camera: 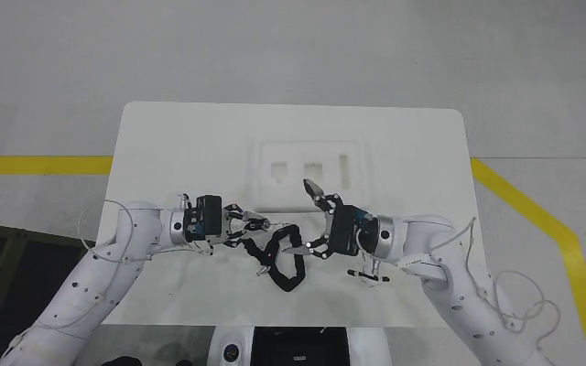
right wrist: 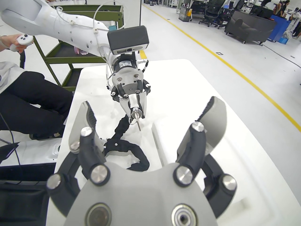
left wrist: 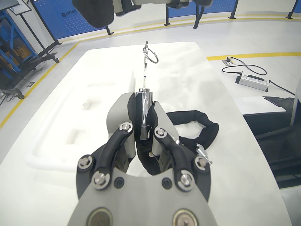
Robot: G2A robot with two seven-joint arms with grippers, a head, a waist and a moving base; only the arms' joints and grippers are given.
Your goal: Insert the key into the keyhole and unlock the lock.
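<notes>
2-arm key-and-lock setup, listed from the robot's side outward, with places given against the white foam tray (camera: 265,151).

Nearest, on the robot's side of the tray, the black sleeved chain (camera: 282,263) of the lock droops in a loop down to the white table (camera: 156,146).

Just beyond the chain and still short of the tray's near edge, the left gripper (camera: 259,222) is clamped on the chrome lock cylinder (left wrist: 144,109). It has 1 finger on each side of the cylinder, which is held above the table and lies roughly along that edge. The key (left wrist: 145,72) sits in the keyhole at the cylinder's free end and projects straight out. Its key ring (left wrist: 153,57) hangs at the outer end.

Facing the key, also off the tray's near edge, the right gripper (camera: 307,220) has its 2 fingers spread wide and grips nothing. It is near the key but apart from it.

Farthest, the tray lies flat at mid-table, with 3 recesses in a row.
</notes>
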